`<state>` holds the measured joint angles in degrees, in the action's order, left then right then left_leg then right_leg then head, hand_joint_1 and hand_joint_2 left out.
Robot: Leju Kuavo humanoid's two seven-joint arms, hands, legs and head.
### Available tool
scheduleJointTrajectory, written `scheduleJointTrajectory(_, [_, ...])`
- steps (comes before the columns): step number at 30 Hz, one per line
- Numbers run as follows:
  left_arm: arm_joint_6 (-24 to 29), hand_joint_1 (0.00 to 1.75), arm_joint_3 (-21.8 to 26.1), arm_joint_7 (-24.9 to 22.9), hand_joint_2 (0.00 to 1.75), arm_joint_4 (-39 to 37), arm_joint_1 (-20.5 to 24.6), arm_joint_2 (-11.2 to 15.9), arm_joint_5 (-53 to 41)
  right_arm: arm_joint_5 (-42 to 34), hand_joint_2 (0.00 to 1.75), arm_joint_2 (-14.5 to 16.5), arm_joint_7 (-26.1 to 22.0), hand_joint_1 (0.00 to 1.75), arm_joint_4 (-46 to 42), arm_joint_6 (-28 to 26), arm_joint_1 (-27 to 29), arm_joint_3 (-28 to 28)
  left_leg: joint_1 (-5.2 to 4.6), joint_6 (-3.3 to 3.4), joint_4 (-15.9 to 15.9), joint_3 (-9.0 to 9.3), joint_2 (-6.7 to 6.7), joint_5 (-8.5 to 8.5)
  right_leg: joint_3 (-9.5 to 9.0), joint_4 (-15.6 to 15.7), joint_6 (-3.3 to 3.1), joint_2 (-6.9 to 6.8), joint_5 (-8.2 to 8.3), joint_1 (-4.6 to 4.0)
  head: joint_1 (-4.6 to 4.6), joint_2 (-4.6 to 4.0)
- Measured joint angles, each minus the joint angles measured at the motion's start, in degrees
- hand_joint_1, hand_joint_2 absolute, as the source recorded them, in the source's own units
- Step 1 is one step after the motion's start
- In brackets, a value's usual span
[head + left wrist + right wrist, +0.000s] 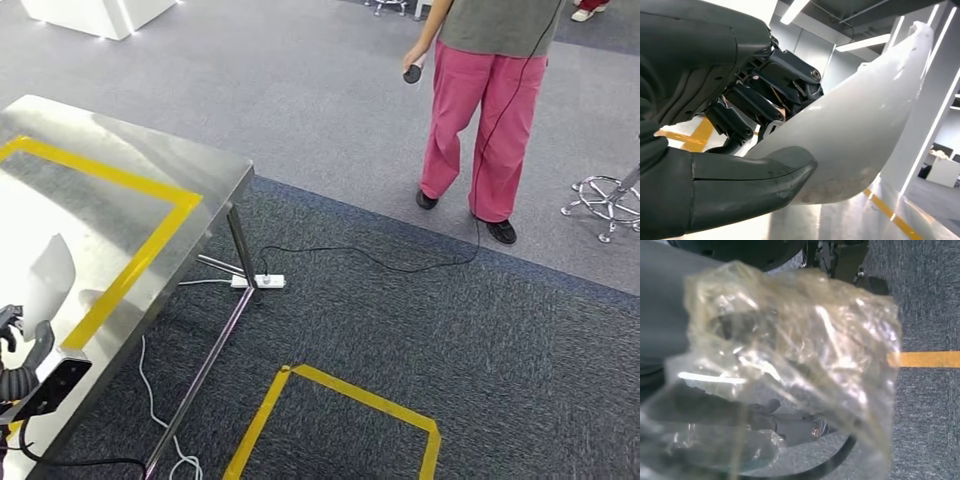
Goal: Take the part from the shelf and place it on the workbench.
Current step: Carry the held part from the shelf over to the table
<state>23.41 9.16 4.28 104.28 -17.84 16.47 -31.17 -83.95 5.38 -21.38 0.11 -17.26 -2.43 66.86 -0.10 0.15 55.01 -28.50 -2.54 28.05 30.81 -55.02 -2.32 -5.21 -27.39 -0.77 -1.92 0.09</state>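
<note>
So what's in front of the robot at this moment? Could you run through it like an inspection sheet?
Surface: steel workbench with a yellow tape outline.
Job's things: white curved part, gripped by the left hand above the bench.
Clutter: nothing seen on the bench.
Hands: left hand holds the part; right hand sits behind crinkled clear plastic wrap, its state unclear.
Cables: white power strip under the bench; black cable runs to a person.
Surroundings: grey carpet, yellow floor square, person in pink trousers, chair base.
</note>
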Motion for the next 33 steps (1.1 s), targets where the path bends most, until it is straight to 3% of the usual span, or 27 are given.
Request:
scheduleJointTrajectory(4, [0.0,1.75,0.0,0.0,1.75,0.0,0.0,0.0,0.0,-0.1,0.00,0.0,-0.1,0.00,0.0,0.3,0.1,0.0,-0.43,0.47,0.1,-0.38,-0.23,-0.25,-0.12,0.1,1.70,0.48,1.08,0.38,0.03,0.00])
scheduleJointTrajectory(13, [0.0,1.75,0.3,0.0,1.75,0.0,0.0,0.0,0.1,-0.3,0.00,0.0,-0.1,0.00,0.0,0.7,0.3,0.0,-0.64,0.77,0.2,-0.89,-0.33,-0.49,0.29,0.2,2.93,0.61,1.44,0.60,0.00,0.00])
scheduleJointTrajectory(33, [-1.2,1.75,1.1,0.3,1.75,0.0,0.2,0.0,1.6,-1.2,0.00,0.0,0.1,0.00,0.0,1.4,0.3,0.0,-0.45,0.30,0.2,-1.32,-0.33,-0.96,0.93,-0.2,3.08,0.69,1.54,0.44,-0.01,0.00])
